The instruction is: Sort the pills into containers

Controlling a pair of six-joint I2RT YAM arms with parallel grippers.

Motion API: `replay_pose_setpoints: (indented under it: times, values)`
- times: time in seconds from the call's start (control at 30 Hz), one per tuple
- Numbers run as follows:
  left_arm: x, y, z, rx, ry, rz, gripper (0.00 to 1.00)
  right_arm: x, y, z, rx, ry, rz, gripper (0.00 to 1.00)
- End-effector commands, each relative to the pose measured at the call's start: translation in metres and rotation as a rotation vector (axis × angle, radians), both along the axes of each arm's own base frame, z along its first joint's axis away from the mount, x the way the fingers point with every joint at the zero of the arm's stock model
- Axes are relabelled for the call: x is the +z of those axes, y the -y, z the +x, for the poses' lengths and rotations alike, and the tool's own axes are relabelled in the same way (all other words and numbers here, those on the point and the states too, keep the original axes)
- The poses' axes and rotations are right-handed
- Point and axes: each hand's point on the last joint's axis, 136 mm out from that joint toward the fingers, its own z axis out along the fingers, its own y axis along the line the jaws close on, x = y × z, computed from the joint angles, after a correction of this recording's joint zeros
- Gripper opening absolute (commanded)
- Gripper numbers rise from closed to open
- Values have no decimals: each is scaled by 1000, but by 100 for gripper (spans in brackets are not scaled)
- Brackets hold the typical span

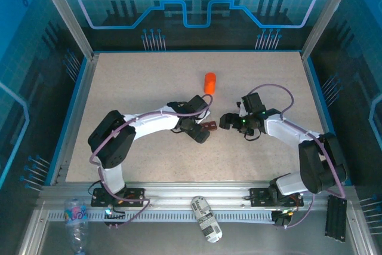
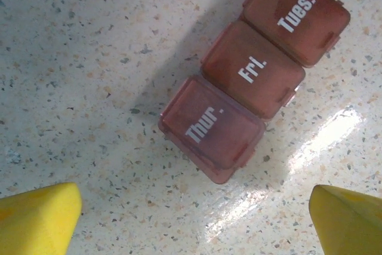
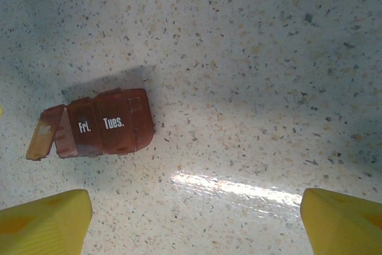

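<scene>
Lying flat midway across the speckled worktop (image 1: 149,88), the small translucent red-brown plastic three-compartment day-labelled pill box (image 2: 253,76) looks light, rigid, slippery; grasp across its narrow width. Left fingers (image 2: 36,219) and right fingers (image 3: 42,222) stand open, empty.

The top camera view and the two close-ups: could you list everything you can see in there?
Translucent plastic pill box: one, red-brown, three lids marked Thur. (open), Fri., Tues., mid-table between the two grippers.
Cylindrical bottle: one, bright orange, on the table beyond the pill box.
Speckled tabletop: one, beige.
Clear plastic drink bottle: one, on the metal ledge, near left.
Labelled cylinder: one, white and grey, lying on the ledge, centre.
Left gripper: one, yellow fingertips, open, over the box.
Right gripper: one, yellow fingertips, open, beside the box.
</scene>
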Motion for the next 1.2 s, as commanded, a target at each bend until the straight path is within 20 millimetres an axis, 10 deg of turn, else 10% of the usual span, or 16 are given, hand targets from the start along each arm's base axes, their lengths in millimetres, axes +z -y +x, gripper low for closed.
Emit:
replay_pose_setpoints:
  times: [0.0, 1.17]
  values:
    - [8, -7, 13, 27, 24, 1, 99, -1, 0, 6, -10, -9, 8, 91]
    - [23, -32, 46, 180, 10, -143, 99, -48, -29, 20, 102, -83, -272, 90]
